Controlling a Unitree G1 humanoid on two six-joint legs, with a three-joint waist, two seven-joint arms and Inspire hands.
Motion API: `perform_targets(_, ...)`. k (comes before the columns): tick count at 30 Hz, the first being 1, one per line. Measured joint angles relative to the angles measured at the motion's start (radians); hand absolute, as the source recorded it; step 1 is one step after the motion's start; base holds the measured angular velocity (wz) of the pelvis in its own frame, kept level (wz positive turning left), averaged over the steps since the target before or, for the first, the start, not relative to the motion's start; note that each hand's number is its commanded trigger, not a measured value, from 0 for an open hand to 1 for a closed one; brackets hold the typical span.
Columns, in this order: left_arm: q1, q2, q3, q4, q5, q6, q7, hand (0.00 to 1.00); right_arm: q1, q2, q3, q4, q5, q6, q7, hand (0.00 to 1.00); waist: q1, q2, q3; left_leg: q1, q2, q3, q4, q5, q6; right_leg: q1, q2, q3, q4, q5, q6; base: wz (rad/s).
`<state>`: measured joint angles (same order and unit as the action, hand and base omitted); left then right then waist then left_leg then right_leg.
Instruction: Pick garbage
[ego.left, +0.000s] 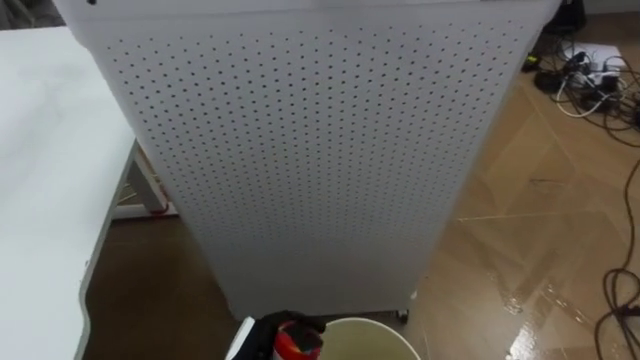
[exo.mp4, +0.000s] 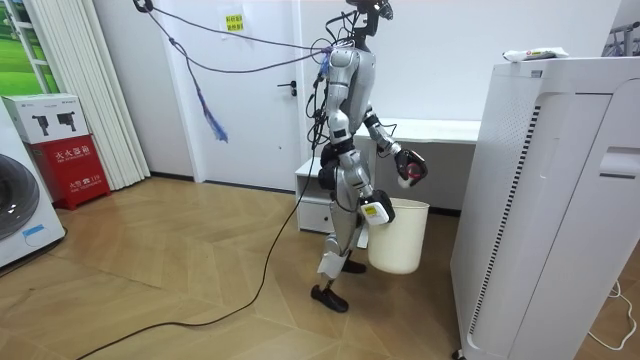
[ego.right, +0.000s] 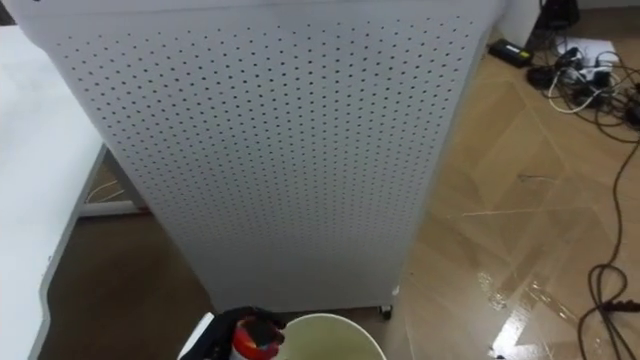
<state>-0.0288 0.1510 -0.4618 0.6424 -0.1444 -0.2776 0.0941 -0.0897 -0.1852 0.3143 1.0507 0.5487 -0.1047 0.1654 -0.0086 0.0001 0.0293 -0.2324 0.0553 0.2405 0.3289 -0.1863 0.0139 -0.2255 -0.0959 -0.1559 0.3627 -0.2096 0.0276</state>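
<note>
My left hand (ego.left: 284, 323) shows at the bottom edge, its dark fingers curled round a red and white piece of garbage (ego.left: 298, 345). It holds this just left of the rim of a white bucket (ego.left: 372, 328). In the room view the left hand (exo.mp4: 410, 167) is raised at waist height above the bucket (exo.mp4: 398, 238). My right hand (exo.mp4: 377, 211) grips the bucket's near rim and carries it off the floor. I stand facing a tall white perforated cabinet (ego.left: 310, 150).
A white table (ego.left: 45, 200) stands at my left, with a narrow gap to the cabinet. Cables and a power strip (ego.left: 588, 75) lie on the wooden floor at the far right. A crumpled white item (exo.mp4: 535, 54) lies on the cabinet's top.
</note>
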Motion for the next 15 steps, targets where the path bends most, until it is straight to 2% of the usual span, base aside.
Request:
perform_targets(3, -0.001, -0.016, -0.009, 0.015, -0.001, 0.001, -0.023, 0.00, -0.001, 0.006, 0.009, 0.009, -0.001, 0.000, 0.000, 1.00, -0.004, -0.002, 0.0008, 0.000, -0.001, 0.000, -0.003, 0.000, 0.000, -0.004, 0.001, 0.007, -0.002, 0.002, -0.003, -0.12)
perform_targets(7, -0.002, -0.026, -0.016, 0.018, -0.003, 0.003, -0.069, 0.00, -0.008, 0.034, 0.019, 0.036, -0.009, 0.001, 0.000, 1.00, -0.014, -0.006, 0.0022, -0.002, -0.002, 0.001, -0.003, 0.000, 0.000, -0.009, 0.001, 0.010, -0.004, 0.002, -0.003, -0.01)
perform_targets(15, -0.003, -0.024, -0.034, 0.037, -0.003, 0.019, -0.116, 0.00, -0.010, 0.030, 0.017, 0.042, -0.010, 0.009, 0.005, 1.00, -0.019, -0.010, 0.0008, -0.016, -0.002, -0.006, 0.016, 0.000, 0.000, -0.019, 0.000, 0.012, -0.003, 0.002, -0.003, -0.02)
